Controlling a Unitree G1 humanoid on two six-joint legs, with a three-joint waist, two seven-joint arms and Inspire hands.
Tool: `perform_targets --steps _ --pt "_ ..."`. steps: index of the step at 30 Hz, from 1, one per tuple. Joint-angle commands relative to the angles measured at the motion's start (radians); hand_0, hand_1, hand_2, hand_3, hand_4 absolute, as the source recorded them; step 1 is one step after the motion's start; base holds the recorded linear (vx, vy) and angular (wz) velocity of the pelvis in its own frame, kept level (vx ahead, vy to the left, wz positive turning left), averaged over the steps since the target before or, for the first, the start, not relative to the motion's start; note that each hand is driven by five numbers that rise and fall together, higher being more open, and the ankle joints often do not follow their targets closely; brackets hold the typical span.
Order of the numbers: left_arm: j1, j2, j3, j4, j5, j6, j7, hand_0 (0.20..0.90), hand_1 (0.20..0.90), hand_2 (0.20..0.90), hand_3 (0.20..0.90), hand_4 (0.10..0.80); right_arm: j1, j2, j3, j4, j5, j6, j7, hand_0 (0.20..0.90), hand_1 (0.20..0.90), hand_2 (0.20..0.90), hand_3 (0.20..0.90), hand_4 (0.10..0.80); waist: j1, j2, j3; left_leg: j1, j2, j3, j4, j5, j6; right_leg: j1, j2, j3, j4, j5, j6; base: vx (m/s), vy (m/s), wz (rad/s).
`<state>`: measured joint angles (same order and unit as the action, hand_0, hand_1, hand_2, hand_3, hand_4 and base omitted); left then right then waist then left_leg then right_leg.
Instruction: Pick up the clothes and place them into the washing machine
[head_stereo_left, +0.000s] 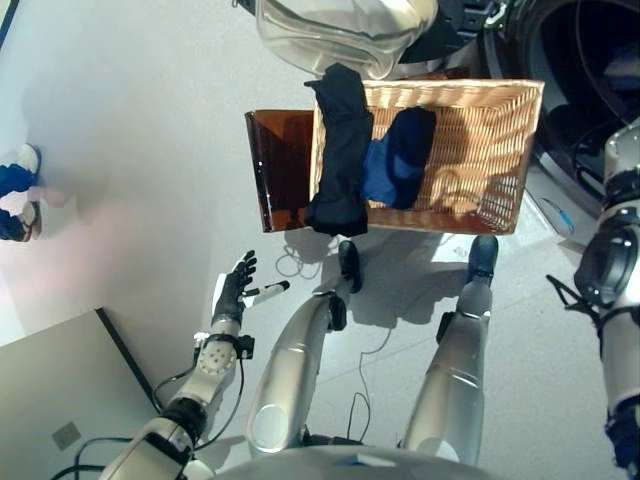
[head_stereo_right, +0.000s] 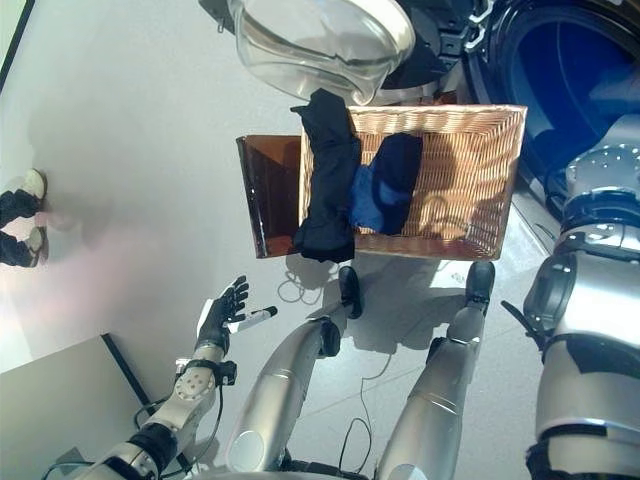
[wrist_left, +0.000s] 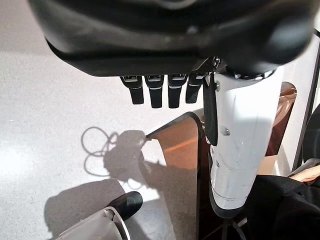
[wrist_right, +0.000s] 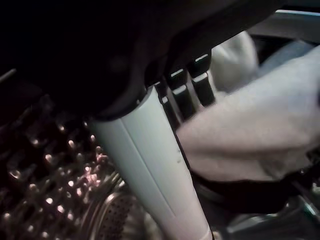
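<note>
Clothes, a black garment (head_stereo_left: 340, 150) draped over the rim and a blue one (head_stereo_left: 392, 165) inside, sit in the wicker basket (head_stereo_left: 480, 140) at upper centre. At lower left, the left hand (head_stereo_left: 236, 287) hangs open, fingers straight. At right, the right hand (wrist_right: 150, 150) reaches inside the washing machine (head_stereo_right: 570, 90) drum, fingers against a pale cloth (wrist_right: 250, 130); whether they grip it I cannot tell.

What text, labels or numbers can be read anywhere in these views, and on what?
None can be read.
Basket, clothes and washer door: no print shows.
Left hand, right hand: no markings that can be read.
</note>
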<state>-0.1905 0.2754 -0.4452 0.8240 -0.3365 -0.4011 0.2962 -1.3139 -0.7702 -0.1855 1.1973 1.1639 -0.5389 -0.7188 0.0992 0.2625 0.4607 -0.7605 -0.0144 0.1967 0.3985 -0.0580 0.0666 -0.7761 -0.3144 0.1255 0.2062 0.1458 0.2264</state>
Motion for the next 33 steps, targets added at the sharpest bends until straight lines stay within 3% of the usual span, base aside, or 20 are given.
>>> perform_targets --steps 1,14,16,27,33 --pt "0.074 0.045 0.024 0.018 -0.038 -0.038 0.026 0.9 0.9 0.9 0.9 0.8 -0.027 -0.151 0.157 -0.092 -0.122 -0.054 0.029 0.9 0.9 0.9 0.9 0.8 -0.009 0.014 -0.127 0.011 0.059 -0.025 -0.099 0.052 -0.122 0.001 0.053 0.03 0.138 -0.146 -0.089 0.0 0.0 0.0" --pt "0.073 0.049 0.041 0.019 -0.029 -0.038 0.032 0.9 0.9 0.9 0.9 0.8 0.085 -0.031 0.141 -0.152 -0.165 -0.05 0.039 0.9 0.9 0.9 0.9 0.8 -0.006 -0.011 -0.125 0.026 0.066 -0.022 -0.085 0.04 -0.119 0.029 0.057 0.023 0.13 -0.15 -0.091 0.003 0.0 -0.01" --pt "0.065 0.041 0.056 0.028 -0.027 -0.038 0.038 0.9 0.9 0.9 0.9 0.8 0.175 0.064 0.152 -0.253 -0.251 -0.053 0.03 0.9 0.9 0.9 0.9 0.8 -0.013 -0.022 -0.119 0.032 0.07 -0.02 -0.085 0.042 -0.117 0.042 0.063 0.02 0.122 -0.146 -0.094 0.006 -0.003 -0.06" --pt "0.049 0.025 0.108 0.05 0.048 -0.045 0.085 0.9 0.9 0.9 0.9 0.8 0.474 0.265 0.257 -0.507 -0.784 0.124 -0.076 0.9 0.9 0.9 0.9 0.8 -0.033 -0.081 -0.104 0.061 0.08 -0.031 -0.106 0.06 -0.116 0.099 0.078 -0.009 0.075 -0.122 -0.095 -0.002 -0.014 -0.05" --pt "0.04 0.031 0.116 0.055 0.088 -0.039 0.121 0.9 0.9 0.9 0.9 0.8 0.516 0.349 0.317 -0.548 -0.893 0.171 -0.078 0.9 0.9 0.9 0.9 0.8 -0.035 -0.11 -0.091 0.074 0.084 -0.042 -0.118 0.072 -0.12 0.126 0.081 -0.024 0.057 -0.115 -0.096 -0.003 -0.015 0.07"
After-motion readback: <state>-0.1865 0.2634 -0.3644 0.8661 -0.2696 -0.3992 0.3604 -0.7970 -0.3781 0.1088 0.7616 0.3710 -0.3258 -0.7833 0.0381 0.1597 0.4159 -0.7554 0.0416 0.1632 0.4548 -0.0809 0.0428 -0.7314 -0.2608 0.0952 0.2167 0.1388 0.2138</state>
